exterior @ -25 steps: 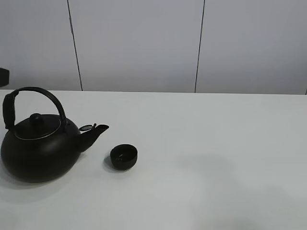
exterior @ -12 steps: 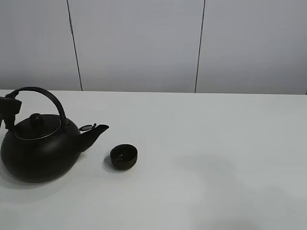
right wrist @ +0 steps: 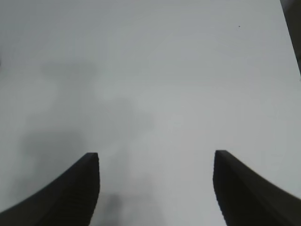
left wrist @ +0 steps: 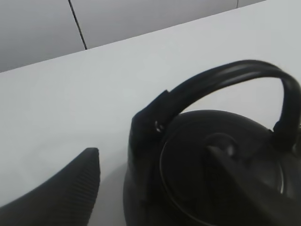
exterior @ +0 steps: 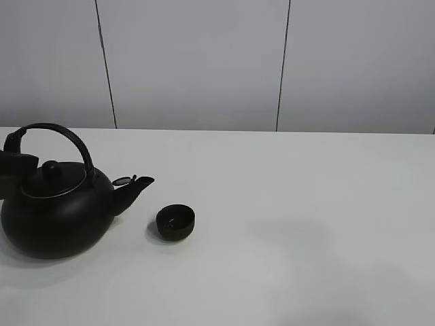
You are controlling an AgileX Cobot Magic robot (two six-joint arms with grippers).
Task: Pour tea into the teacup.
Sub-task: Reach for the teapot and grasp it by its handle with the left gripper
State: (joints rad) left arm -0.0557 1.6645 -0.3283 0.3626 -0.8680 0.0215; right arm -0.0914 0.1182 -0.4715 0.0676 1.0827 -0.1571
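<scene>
Teacup [exterior: 175,222] sits on the white bench [exterior: 306,238] just past the kettle [exterior: 58,217] spout, not touching. Right gripper [right wrist: 155,157]: jaws apart over the bench, holding nothing. Left gripper [left wrist: 151,153]: jaws wide by the kettle handle, not clamping it. Grey panel wall [exterior: 197,61] behind.

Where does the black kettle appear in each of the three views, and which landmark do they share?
Exterior high: the kettle stands at the table's left, spout toward the teacup.
Left wrist: the kettle, seen close, fills much of the picture.
Right wrist: not in it.
Shared landmark: the white table, in all three.
</scene>
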